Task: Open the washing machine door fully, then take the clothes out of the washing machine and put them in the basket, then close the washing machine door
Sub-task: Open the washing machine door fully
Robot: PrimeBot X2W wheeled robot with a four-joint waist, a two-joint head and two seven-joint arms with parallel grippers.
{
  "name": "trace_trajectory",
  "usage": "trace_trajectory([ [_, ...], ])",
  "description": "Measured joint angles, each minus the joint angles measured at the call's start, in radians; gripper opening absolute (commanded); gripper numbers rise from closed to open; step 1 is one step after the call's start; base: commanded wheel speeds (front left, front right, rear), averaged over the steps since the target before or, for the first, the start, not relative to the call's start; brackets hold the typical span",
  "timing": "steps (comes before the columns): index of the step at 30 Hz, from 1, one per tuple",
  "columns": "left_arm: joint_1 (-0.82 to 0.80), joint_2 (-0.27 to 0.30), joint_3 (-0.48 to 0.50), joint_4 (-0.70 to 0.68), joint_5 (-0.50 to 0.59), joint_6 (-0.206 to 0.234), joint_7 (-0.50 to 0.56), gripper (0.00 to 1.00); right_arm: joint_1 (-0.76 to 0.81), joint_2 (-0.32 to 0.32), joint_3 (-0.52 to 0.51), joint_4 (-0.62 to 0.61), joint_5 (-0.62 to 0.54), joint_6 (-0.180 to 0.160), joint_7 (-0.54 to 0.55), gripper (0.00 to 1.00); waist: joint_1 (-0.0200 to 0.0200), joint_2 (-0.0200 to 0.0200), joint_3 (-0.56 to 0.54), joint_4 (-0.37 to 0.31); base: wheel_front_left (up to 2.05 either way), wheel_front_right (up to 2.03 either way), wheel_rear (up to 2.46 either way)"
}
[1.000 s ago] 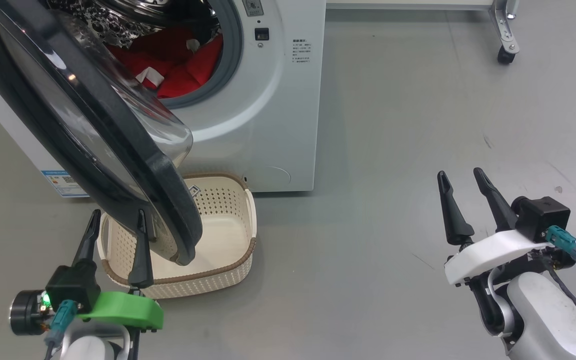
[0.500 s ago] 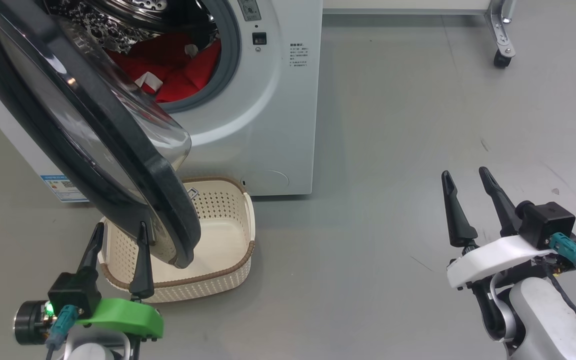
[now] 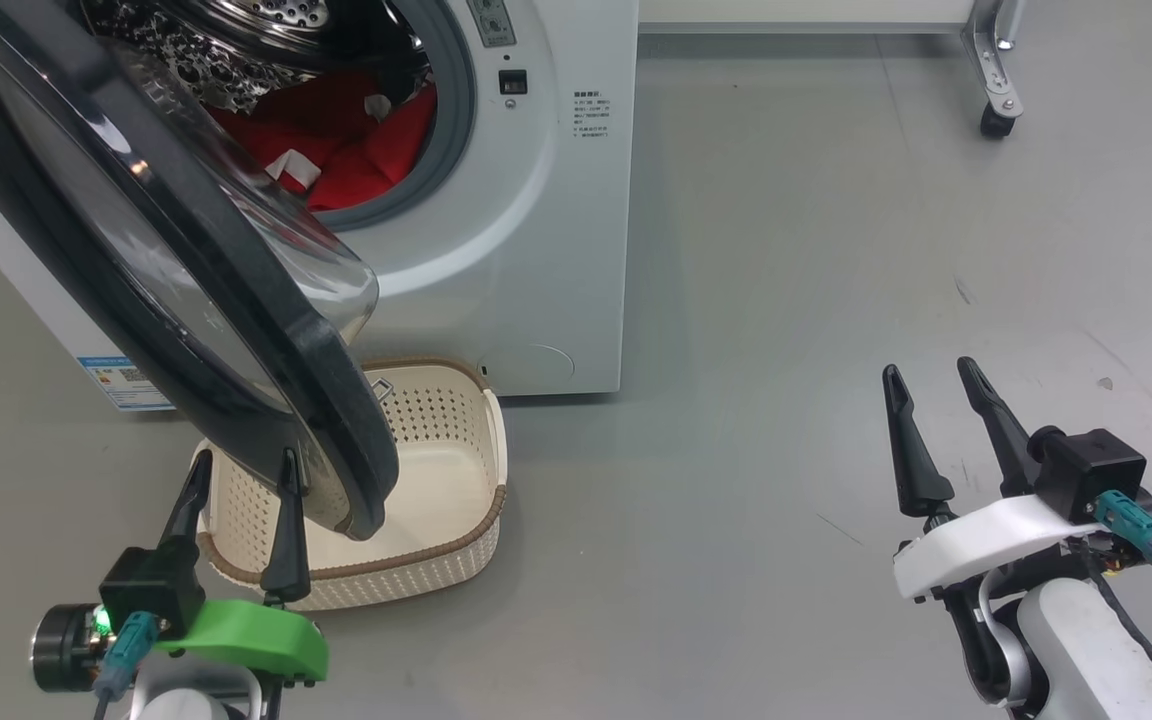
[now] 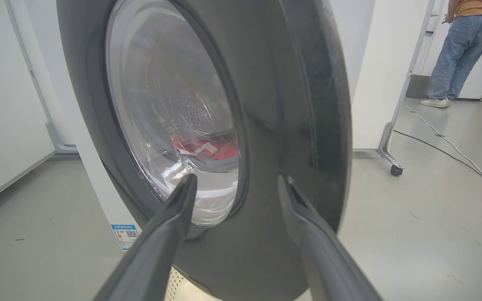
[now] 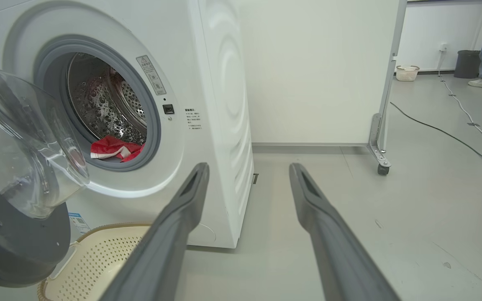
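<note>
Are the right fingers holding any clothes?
No, the right fingers stand apart, empty, over the floor; the clothes lie inside the washing machine.

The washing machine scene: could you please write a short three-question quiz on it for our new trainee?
1. True or false: the bright red fabric clothes already lie in the cream perforated plastic basket.
2. Pick one: the round black-rimmed glass door of the white front-loading washing machine is A) shut tight, B) swung open, C) lying flat on the floor.
3. Fill in: the left end effector and the right end effector both stand ____, holding nothing.

Key
1. False: they are in the drum, and the basket holds no clothes.
2. B.
3. open.
</note>
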Motion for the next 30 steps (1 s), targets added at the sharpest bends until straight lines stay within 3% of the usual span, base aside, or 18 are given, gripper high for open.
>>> trace_trajectory([
  [16,0.000,0.000,0.000,0.003,0.000,-0.001,0.000,1.00,0.021,0.014,-0.028,-0.007,-0.030,0.002,0.000,1.00,0.0000,0.0000,-0.001,0.002,0.00,0.00,0.00],
  [17,0.000,0.000,-0.001,0.003,-0.001,-0.001,0.000,0.88,0.022,0.014,-0.028,-0.007,-0.036,0.002,0.000,1.00,0.0000,0.0000,-0.001,0.002,0.00,0.00,0.00],
  [18,0.000,0.000,-0.001,0.003,-0.001,-0.001,0.000,0.44,0.022,0.014,-0.028,-0.007,-0.044,0.002,0.000,1.00,0.0000,0.0000,-0.001,0.003,0.00,0.00,0.00],
  [20,0.000,0.000,-0.002,0.003,-0.003,-0.002,0.000,0.00,0.023,0.014,-0.028,-0.007,-0.047,0.002,0.000,1.00,0.0000,0.0000,0.001,0.004,0.00,0.00,0.00],
  [30,0.000,0.000,-0.003,0.002,-0.006,-0.007,0.000,0.00,0.025,0.032,-0.044,-0.011,-0.054,0.011,0.000,1.00,0.0000,0.0000,0.011,0.007,0.00,0.00,0.00],
])
